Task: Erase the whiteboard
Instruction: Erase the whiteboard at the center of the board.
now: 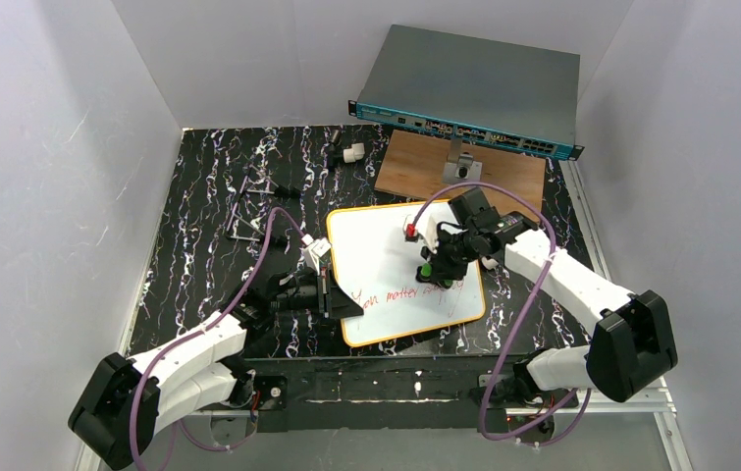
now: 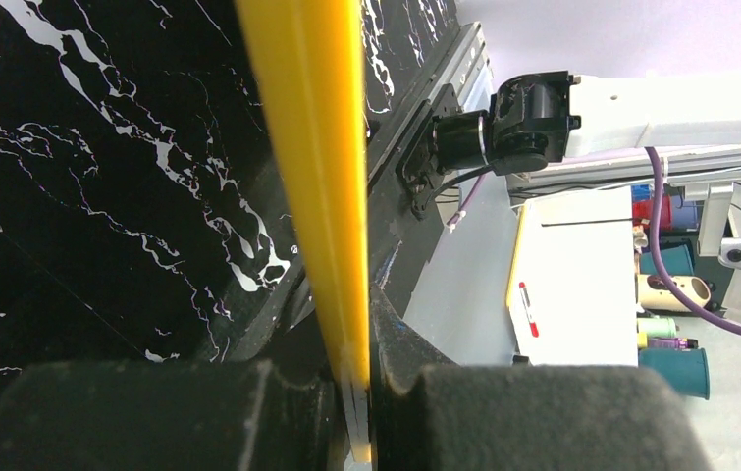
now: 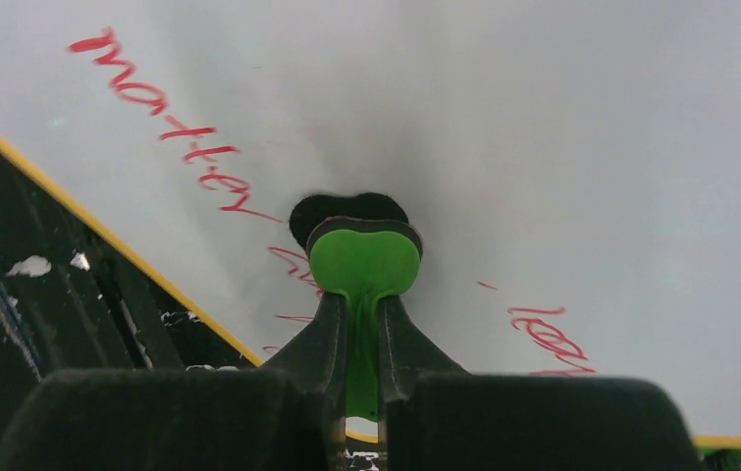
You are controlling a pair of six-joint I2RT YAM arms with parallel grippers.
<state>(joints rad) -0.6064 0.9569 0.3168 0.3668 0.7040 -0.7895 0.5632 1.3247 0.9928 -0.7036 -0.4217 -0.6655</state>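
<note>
So, count: one whiteboard [image 1: 386,250], one green eraser [image 3: 363,257], one wooden board [image 1: 459,169], one network switch [image 1: 474,93], two arms with one gripper each.
Whiteboard place: middle of the black marbled table [image 1: 209,196], between the two arms, turned a little; its far right corner is just beside the wooden board.
Whiteboard look: flat and white, with a thin yellow rim [image 2: 317,177] and rounded corners. The far part is plain white. Red handwriting [image 3: 165,128] runs along the near edge, and the word "matter" can be read.
Left gripper [image 2: 351,388]: jaws closed tight on the yellow rim, at the left near side of the board.
Right gripper [image 3: 364,343]: jaws closed on the stem of the green eraser. The eraser's black pad lies on the white surface, inside the line of red writing.
Wooden board place: far right, partly under the network switch.
</note>
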